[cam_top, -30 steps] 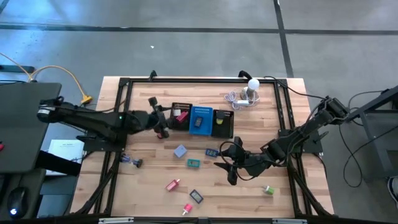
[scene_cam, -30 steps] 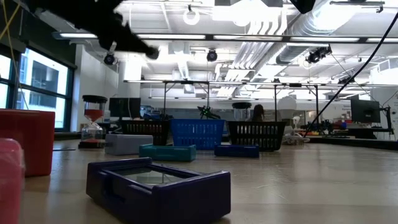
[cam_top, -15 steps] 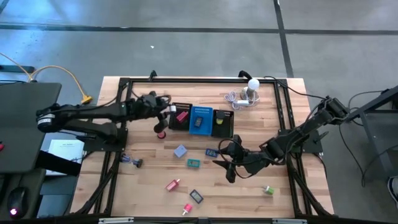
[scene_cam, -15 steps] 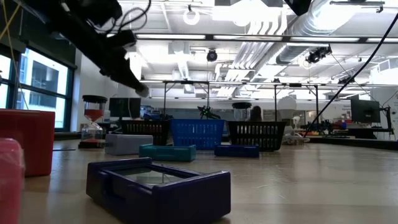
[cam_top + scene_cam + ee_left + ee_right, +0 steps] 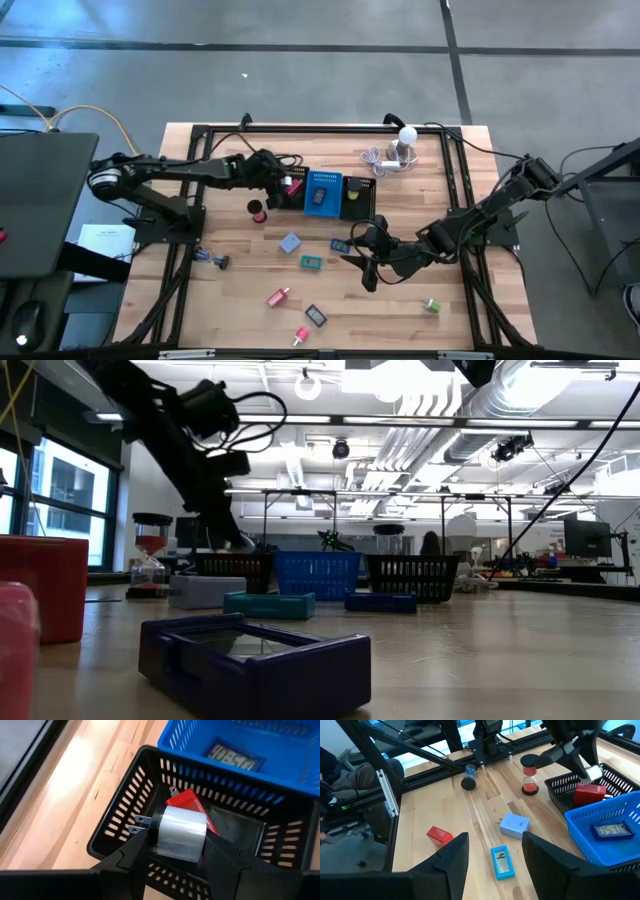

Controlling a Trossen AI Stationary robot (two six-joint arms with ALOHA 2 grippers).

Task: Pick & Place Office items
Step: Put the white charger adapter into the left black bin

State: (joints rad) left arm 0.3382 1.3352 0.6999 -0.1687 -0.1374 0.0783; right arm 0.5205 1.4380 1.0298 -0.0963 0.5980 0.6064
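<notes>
From above, the left gripper [image 5: 283, 180] hung over the black basket [image 5: 291, 199] in the middle of the frame. The right gripper [image 5: 362, 262] waited lower right of the middle, spread, holding nothing.

Low down, the dark blue box [image 5: 256, 656] sat in front.

In the left wrist view, the fingers pinched a white plug [image 5: 179, 832] over a red block [image 5: 189, 802] already inside.

Many pieces were still on the table [image 5: 480, 310], so I think lots was left.
</notes>
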